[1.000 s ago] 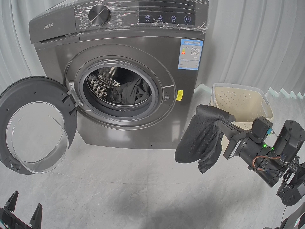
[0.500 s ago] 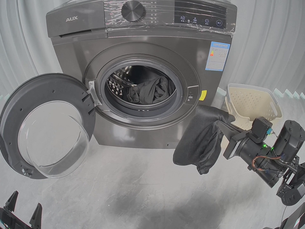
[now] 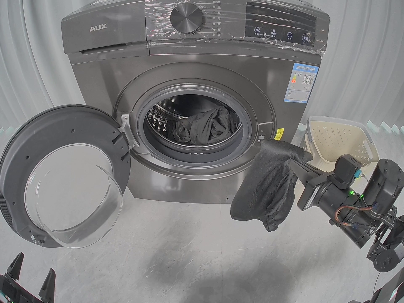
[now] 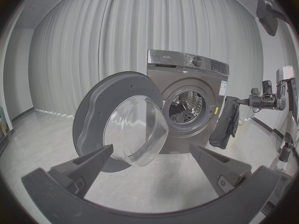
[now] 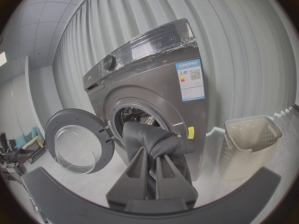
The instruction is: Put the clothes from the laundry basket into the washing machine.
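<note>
- We see the right fingers [image 5: 141,171] clenched on a black mesh garment [image 3: 265,186], which hangs limp before the washing machine [image 3: 198,64], beside its open port.
- The left fingers [image 4: 90,159] stand released.
- Dark clothes [image 3: 204,127] lie in the drum [image 3: 162,118].

Pale brand lettering [image 3: 98,28] on the washing machine [image 3: 105,81] drawer front [image 3: 113,34]; blue-edged energy label [image 3: 304,83] with QR code, print too small to read; yellow sticker [image 3: 279,134] below; lit icons [image 3: 273,33] across the control panel [image 3: 286,19].

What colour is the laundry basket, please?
Cream, with small perforations; the right wrist view shows the basket best.
</note>
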### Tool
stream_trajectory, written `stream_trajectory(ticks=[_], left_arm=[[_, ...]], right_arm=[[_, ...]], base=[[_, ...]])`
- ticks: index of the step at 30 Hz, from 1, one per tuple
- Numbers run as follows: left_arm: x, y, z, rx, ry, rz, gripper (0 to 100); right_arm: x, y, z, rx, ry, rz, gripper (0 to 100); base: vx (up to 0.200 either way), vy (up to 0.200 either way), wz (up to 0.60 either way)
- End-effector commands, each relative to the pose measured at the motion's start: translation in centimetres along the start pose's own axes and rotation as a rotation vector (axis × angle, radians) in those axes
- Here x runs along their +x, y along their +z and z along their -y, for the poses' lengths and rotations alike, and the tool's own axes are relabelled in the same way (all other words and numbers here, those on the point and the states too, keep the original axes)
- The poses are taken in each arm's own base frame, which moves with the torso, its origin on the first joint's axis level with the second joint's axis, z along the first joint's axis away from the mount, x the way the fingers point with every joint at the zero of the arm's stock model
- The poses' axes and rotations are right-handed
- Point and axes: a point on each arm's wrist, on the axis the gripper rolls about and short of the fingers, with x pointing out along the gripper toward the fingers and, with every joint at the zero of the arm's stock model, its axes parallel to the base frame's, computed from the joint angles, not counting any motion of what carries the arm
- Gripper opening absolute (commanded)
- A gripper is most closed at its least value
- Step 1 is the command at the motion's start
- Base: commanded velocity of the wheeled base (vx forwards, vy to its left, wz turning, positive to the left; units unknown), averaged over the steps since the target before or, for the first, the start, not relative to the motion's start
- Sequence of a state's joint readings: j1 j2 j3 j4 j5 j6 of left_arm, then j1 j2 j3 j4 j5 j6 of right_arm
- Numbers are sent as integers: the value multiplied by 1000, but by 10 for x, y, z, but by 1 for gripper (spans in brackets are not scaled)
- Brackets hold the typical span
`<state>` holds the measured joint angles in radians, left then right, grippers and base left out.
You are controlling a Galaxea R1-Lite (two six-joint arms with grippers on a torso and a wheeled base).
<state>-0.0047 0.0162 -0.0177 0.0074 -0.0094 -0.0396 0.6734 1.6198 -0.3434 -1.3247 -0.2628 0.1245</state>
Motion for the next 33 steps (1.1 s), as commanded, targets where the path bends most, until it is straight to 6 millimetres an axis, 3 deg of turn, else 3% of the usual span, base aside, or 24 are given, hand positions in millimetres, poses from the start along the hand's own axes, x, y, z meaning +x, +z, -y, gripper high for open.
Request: stream_trajectory(ticks=[1, 8, 20, 33], left_arm=[[0, -4, 0, 0, 0, 0, 100], [0, -4, 0, 0, 0, 1, 100], [0, -4, 0, 1, 0, 1, 100], [0, -5, 0, 35, -9, 1, 100]], right_arm=[[0, -1, 0, 1, 0, -2, 0], [0, -1, 0, -1, 0, -2, 0], [-2, -3, 0, -2, 5, -15, 0], [0, -8, -6, -7, 32, -35, 0]], base=[[0, 0, 0], [0, 0, 0], [0, 200, 0], [0, 0, 0]])
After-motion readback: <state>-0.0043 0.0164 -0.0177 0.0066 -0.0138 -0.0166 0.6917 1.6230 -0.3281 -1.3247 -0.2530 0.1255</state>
